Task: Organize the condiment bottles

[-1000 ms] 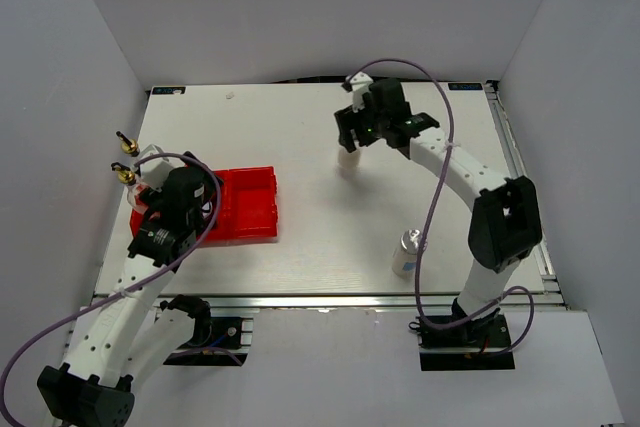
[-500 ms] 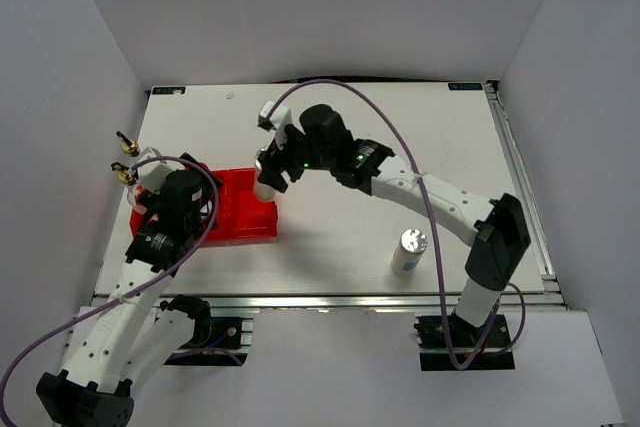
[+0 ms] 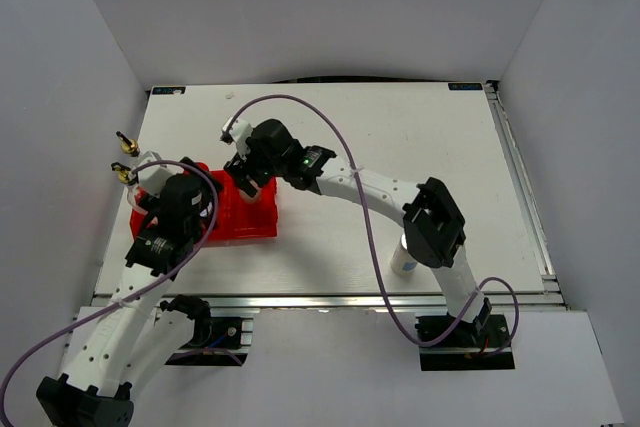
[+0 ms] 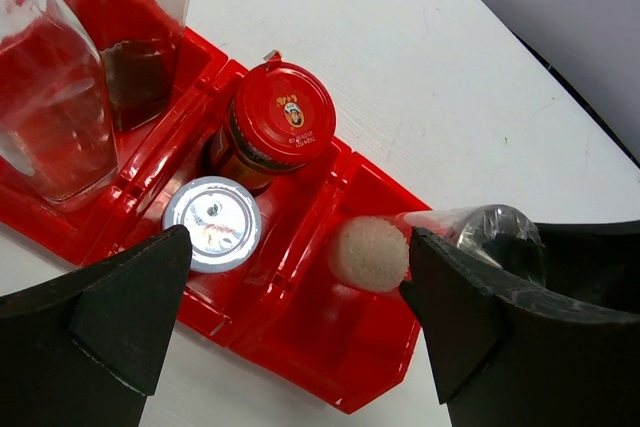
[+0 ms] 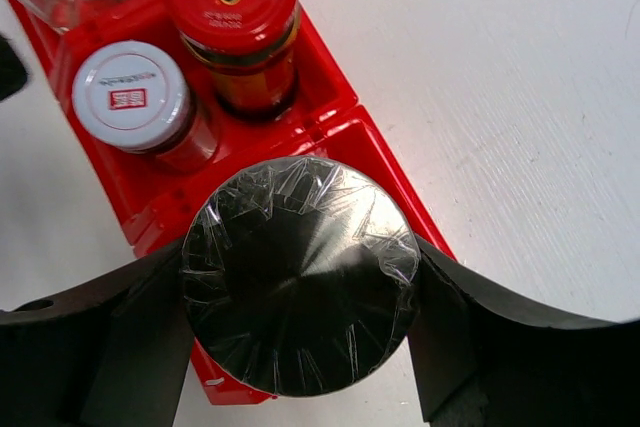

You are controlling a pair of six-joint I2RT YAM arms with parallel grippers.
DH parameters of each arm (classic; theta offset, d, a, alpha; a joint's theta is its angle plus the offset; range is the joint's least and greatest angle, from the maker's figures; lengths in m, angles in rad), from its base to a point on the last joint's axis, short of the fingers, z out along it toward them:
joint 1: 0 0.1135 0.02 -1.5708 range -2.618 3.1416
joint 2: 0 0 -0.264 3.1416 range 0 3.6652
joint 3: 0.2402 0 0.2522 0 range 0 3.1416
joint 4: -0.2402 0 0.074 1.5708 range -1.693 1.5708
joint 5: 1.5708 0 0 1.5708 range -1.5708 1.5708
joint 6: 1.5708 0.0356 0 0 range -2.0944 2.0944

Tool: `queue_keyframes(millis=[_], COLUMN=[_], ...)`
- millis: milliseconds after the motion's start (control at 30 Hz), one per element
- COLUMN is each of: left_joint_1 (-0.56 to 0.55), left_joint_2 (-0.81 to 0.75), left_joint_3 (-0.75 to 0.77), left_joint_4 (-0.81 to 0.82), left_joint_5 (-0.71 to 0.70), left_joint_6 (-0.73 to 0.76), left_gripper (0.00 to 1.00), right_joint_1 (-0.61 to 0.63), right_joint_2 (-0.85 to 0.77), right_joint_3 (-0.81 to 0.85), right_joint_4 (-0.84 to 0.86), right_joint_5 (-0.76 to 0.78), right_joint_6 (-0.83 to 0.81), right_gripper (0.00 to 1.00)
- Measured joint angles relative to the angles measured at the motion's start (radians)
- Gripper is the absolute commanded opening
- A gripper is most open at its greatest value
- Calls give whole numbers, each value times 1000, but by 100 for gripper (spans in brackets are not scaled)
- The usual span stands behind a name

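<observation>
Presently the held shaker (image 5: pixel 300 287) is hanging over the end compartment of the red tray (image 4: pixel 330 339), which is lying bare. The fingers of the right gripper (image 3: pixel 246 169) are clamping it on both sides just under its film-wrapped lid. Whether its base is touching the tray floor, I cannot tell.

The main risk, as I am judging it, is the base catching a divider wall. From the left wrist it is sitting close to the ridge next to the red-capped jar (image 4: pixel 283 115), so a release there could leave the shaker leaning or toppling. The film could also be making the grip slippery. A sideways correction might knock the red-capped jar or the silver-lidded jar (image 4: pixel 212 224) in the neighbouring cells.

The left gripper (image 4: pixel 298 252) is hovering above the tray with its fingers spread wide and holding nothing. It is crowding the space where the right arm is working, so the arms could collide.

The glass bottles (image 4: pixel 50 97) are standing at the tray's far end. Another shaker (image 3: pixel 403 265) is waiting on the table (image 4: pixel 420 77), partly hidden behind the right arm.
</observation>
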Motion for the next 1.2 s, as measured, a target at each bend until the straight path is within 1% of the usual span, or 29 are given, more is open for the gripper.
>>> queue_keyframes(millis=[367,533,633,667,733,767,833,867,933,1000,1200], left_joint_1=[0,0,0,0,0,0,0,0,0,0,0], left_joint_2=[0,2,2,2,3,3,4,5,6,7,7], left_joint_3=[-11,-21,-21,-22,-21,-21,-21,-22,-21,-22,-21], left_joint_4=[10,14,15,15,15,15,15,15,15,15,15], left_joint_5=[12,16,17,18,18,18,18,18,18,19,19], left_joint_6=[1,1,2,2,2,2,2,2,4,5,5], left_gripper=[98,98,98,98,98,98,98,98,98,98,98], right_joint_1=[0,3,5,5,6,6,6,6,6,5,3], right_joint_2=[65,79,83,83,83,83,83,83,83,83,74], right_joint_3=[24,27,28,28,28,28,28,28,28,28,27], right_joint_4=[-2,2,6,6,9,11,13,14,17,37,50], right_joint_5=[98,118,126,128,130,131,131,131,131,130,105], right_joint_6=[-16,-18,-18,-18,-17,-17,-17,-16,-16,-18,-17], right_gripper=[21,25,32,39,48,59,71,80,88,90,89])
